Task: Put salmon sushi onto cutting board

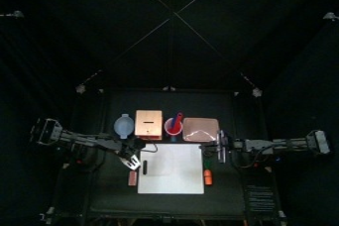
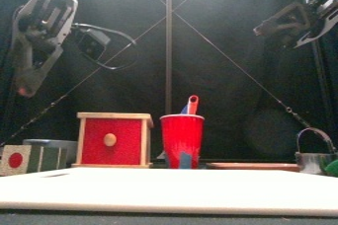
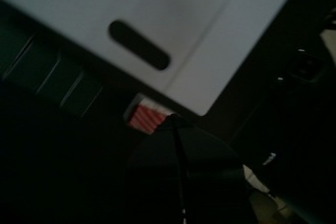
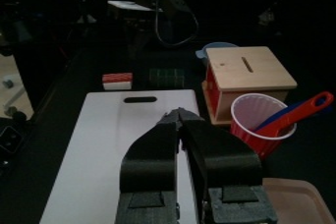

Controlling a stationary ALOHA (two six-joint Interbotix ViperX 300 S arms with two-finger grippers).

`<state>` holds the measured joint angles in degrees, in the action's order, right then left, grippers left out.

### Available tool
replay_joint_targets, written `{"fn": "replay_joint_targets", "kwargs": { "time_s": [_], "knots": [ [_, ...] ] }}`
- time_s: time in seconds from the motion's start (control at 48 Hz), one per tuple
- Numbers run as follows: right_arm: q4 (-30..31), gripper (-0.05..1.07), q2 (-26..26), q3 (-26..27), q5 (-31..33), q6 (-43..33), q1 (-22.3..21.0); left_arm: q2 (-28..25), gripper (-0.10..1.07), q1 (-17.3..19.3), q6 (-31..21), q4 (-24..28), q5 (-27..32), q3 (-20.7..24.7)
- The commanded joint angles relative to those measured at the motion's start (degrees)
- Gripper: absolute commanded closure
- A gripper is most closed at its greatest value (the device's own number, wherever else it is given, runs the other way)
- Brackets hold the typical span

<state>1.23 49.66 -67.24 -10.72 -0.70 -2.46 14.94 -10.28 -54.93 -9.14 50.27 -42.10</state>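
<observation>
Salmon sushi (image 3: 147, 117) sits on the table just off the cutting board's (image 3: 197, 22) slotted end, not on it. Left gripper (image 3: 176, 130) hangs near it, jaws shut, empty; right gripper (image 4: 179, 122) is shut beside the board, empty.

Risks:
- descending shut would shove the piece
- grabbing the brighter orange-red piece (image 1: 208, 177) instead

Front view doesn't show the sushi. Left jaw tips partly cover it.
</observation>
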Motion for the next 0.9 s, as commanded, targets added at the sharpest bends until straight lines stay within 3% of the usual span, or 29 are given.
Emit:
{"fn": "replay_joint_targets", "kwargs": {
  "time_s": [0.0,0.25,0.458,0.875],
  "knots": [
    [-0.2,1.00,-0.4,1.5,0.0,-0.3,-0.8,0.3,0.75,-2.4,-6.9,5.0,1.1,1.3],
    [-0.2,1.00,-0.4,0.8,1.1,-0.4,-1.1,0.4,0.29,-9.1,-31.5,15.8,2.6,0.6],
    [-0.2,1.00,-0.5,0.6,1.1,-0.4,-1.1,0.0,-0.06,-12.5,-42.8,19.7,1.8,-0.9],
    [-0.2,1.00,-1.1,0.1,1.2,-0.8,-1.2,-12.6,-0.05,-18.6,-53.4,18.5,-3.3,3.0]
  ]
}}
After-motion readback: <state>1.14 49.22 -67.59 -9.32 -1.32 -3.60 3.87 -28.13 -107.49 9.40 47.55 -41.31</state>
